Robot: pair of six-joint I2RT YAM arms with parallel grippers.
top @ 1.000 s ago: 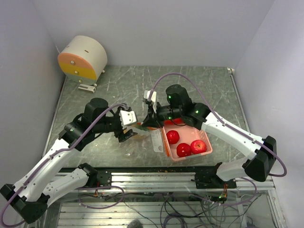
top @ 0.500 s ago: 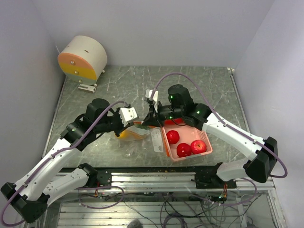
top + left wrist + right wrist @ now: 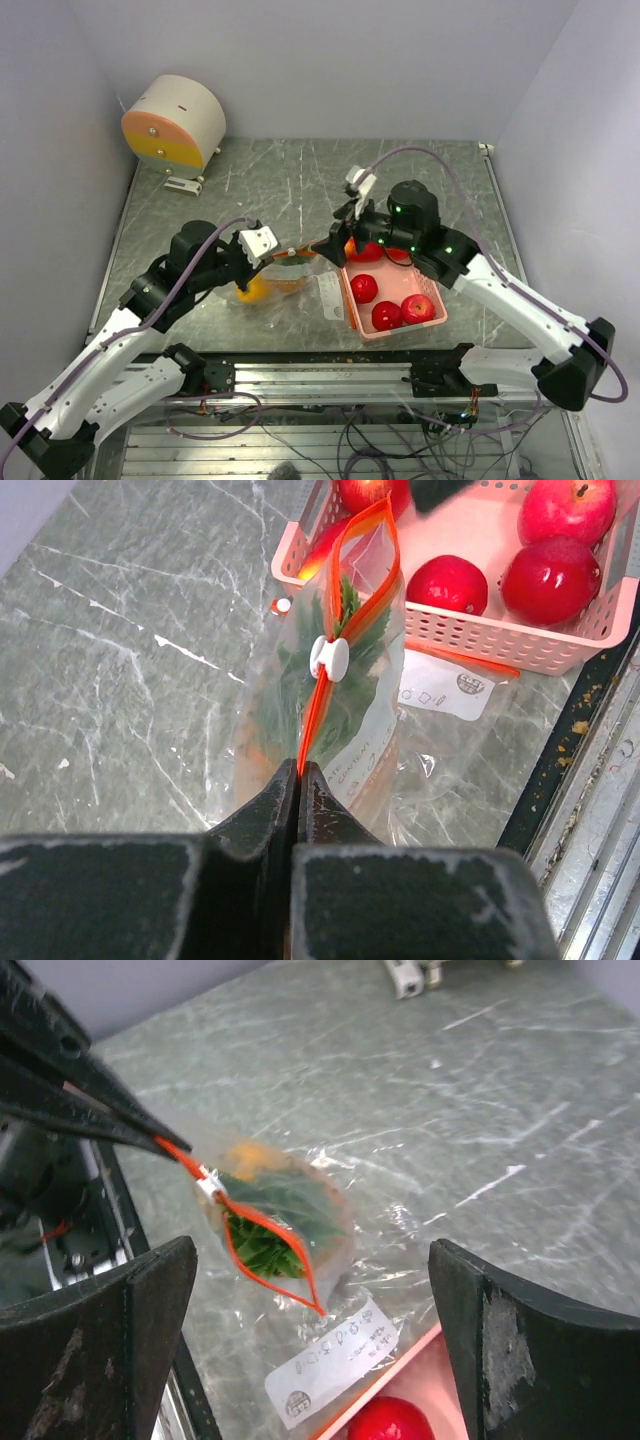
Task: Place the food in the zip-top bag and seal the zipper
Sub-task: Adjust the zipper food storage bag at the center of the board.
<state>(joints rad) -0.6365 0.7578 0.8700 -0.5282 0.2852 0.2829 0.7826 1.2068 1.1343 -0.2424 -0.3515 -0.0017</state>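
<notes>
Orange zipper (image 3: 318, 702) of the zip-top bag (image 3: 375, 735) is pinched in our left gripper (image 3: 298, 780), leafy fruit (image 3: 345, 660) inside; our right gripper (image 3: 315, 1300) gapes wide. Red apples (image 3: 540, 560) lie in the basket (image 3: 500, 645) at the desk's (image 3: 250, 180) near edge.

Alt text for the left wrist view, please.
The left gripper, shut, pinches the near end of the orange zipper of a clear zip-top bag; a white slider sits partway along, the mouth open beyond it, green leaves inside. Behind stands a pink basket of red apples on a grey marbled table.
</notes>
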